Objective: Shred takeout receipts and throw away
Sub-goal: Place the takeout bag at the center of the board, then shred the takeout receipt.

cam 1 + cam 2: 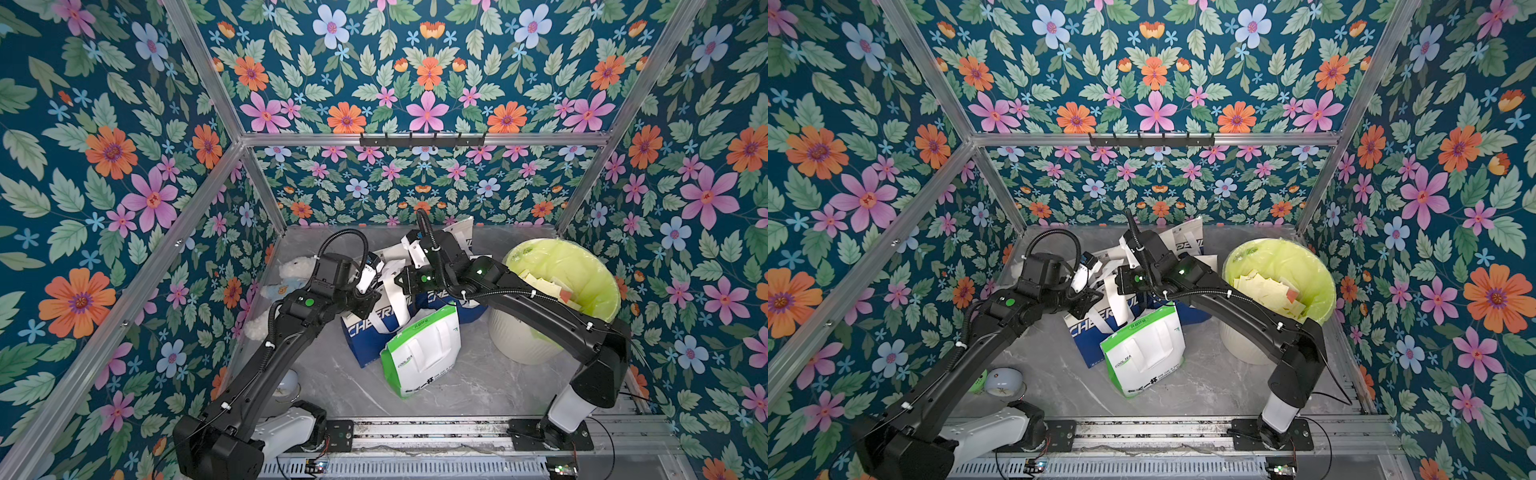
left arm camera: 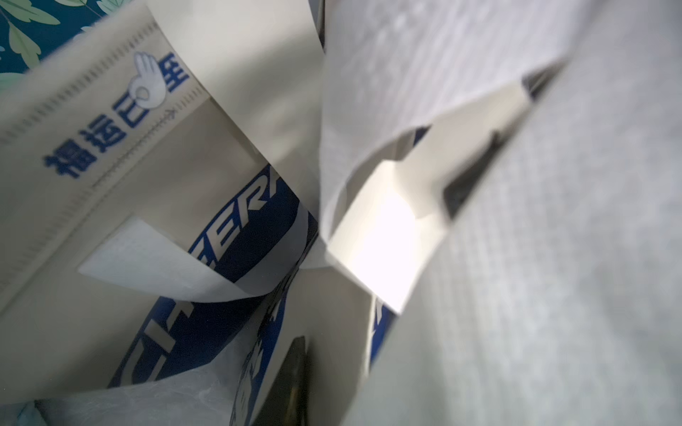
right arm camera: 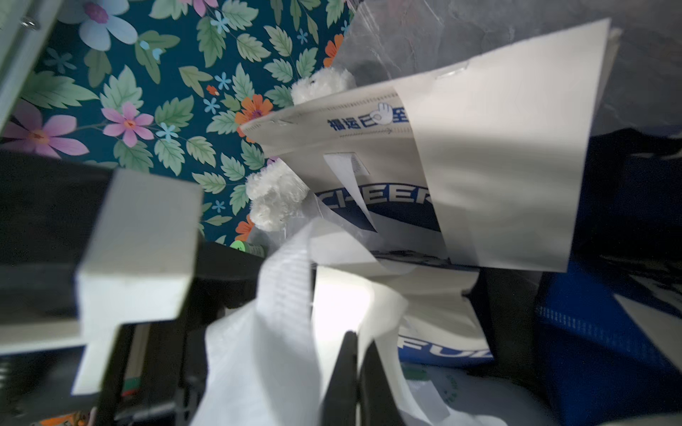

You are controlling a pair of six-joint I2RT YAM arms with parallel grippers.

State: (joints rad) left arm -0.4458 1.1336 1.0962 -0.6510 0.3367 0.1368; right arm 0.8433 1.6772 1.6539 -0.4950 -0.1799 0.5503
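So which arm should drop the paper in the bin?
Right, probably: the right tool looks shut on the white receipt, and the green-lined bin stands on that arm's side.

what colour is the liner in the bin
Yellow-green liner, clearest in a top view.

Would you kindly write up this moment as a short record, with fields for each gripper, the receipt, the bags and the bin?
right gripper: shut, pinching a takeout receipt
left gripper: among the bag straps; open or shut unclear
blue-and-white bags: mid-table, where both grippers work
green-and-white bag: lying in front of them
bin: on the robot's right, green-lined, paper scraps inside
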